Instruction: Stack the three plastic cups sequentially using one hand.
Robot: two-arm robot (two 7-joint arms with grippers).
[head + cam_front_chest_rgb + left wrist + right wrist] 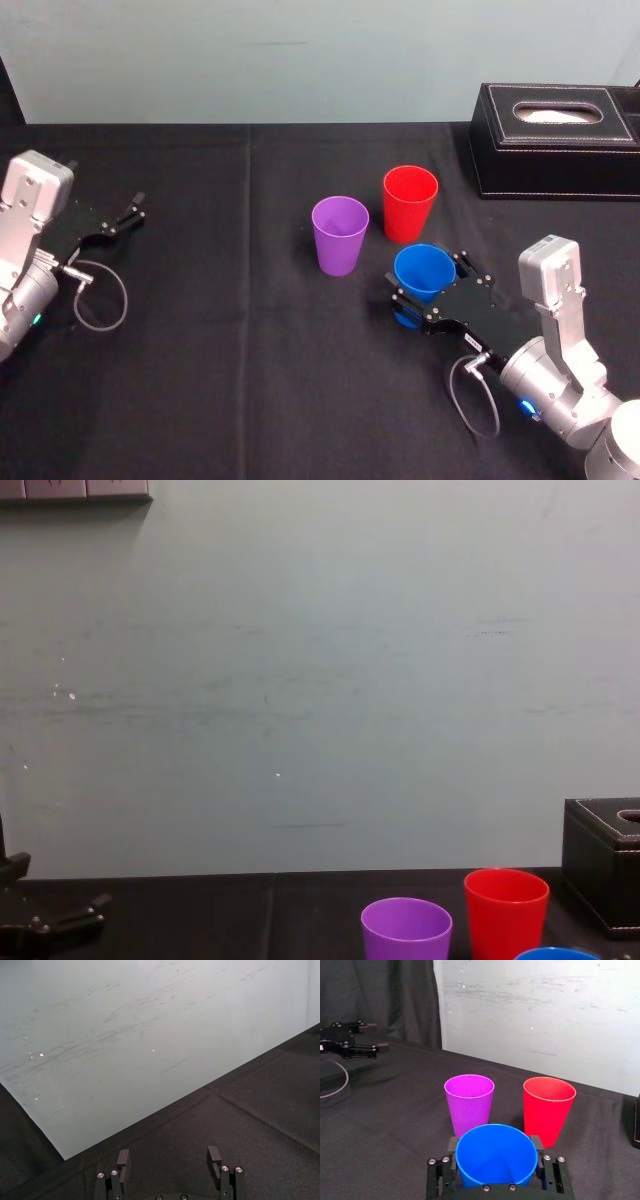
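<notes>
The fingers (453,1143) of the right gripper (430,284) are closing on opposite walls of the blue cup (495,1160), mouth up (judged ready for nesting). The cup is just near of the red cup (410,203) and right of the purple cup (340,235), both upright on the worktop (220,350). The right wrist view shows the fingers around the cup; the head view shows spacing. The left gripper (168,1157) is parked at the left, fingers apart.

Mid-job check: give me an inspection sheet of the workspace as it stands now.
Surface: black cloth table, flat, no spills seen.
Job's things: purple cup and red cup upright, apart, unstacked; blue cup nearer the robot.
Clutter: black stitched box at far right.
Grippers: right gripper closing on blue cup; left gripper open, parked far left.
Cables: grey loop at left wrist, another at right wrist.
Surroundings: pale scuffed wall behind.
</notes>
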